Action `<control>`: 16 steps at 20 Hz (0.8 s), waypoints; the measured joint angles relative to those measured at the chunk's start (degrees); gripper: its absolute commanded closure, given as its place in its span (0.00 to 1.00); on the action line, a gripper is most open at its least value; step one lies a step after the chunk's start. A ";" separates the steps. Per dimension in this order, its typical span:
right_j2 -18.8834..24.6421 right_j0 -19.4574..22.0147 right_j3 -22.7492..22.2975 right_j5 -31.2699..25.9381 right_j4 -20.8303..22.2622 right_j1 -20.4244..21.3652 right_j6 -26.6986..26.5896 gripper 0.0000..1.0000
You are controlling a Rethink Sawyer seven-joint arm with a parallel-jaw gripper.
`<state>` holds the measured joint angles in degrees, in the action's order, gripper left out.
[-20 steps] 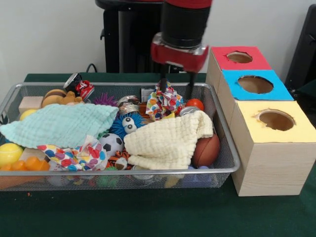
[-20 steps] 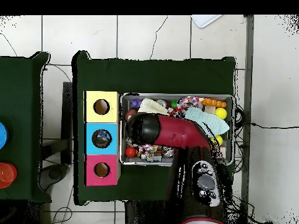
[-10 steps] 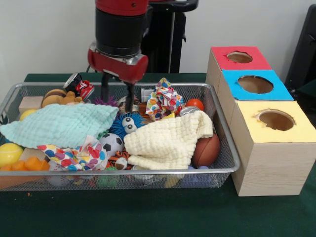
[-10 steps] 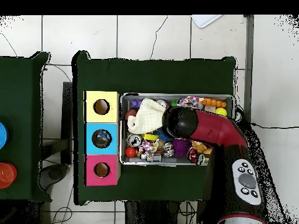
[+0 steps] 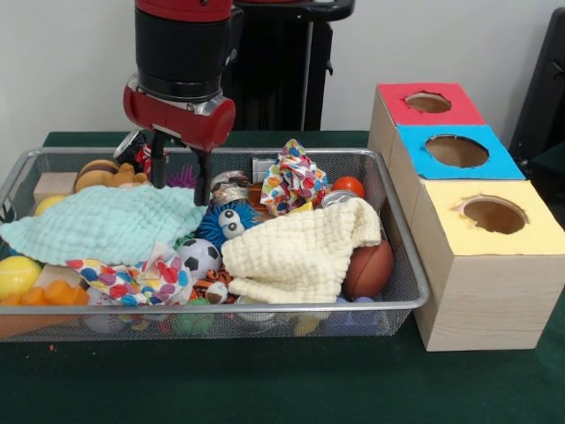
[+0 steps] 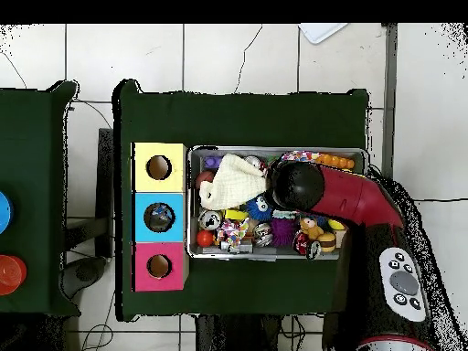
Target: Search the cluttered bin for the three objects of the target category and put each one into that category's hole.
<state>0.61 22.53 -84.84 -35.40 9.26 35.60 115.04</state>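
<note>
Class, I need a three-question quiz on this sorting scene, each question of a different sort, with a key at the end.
1. True or false: the cream woven cloth lies nearer the three-hole wooden box than the mint green cloth does.
2. Multiple choice: in the front view, the open gripper hangs over which part of the wire mesh bin? A) the end by the box B) the half away from the box C) outside the bin
3. Fill in: the box top nearest the front camera is coloured ____.

Key: 1 true; 2 B; 3 yellow.
</note>
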 measured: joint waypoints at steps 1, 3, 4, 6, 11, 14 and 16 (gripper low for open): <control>0.17 0.00 0.20 -0.04 0.00 0.00 0.00 0.00; 0.50 0.01 0.59 -0.13 0.01 -0.01 0.00 0.00; 0.63 0.01 0.76 -0.19 0.05 -0.01 0.00 0.00; 1.14 0.01 1.45 -0.49 0.14 -0.01 0.00 0.00; 2.12 0.04 2.84 -1.61 0.34 -0.01 0.00 0.00; 2.52 0.04 3.71 -2.52 0.35 -0.06 0.00 0.00; 2.81 0.03 4.55 -3.22 0.35 -0.18 0.00 0.00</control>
<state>3.42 22.56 -80.28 -38.62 9.61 35.41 115.04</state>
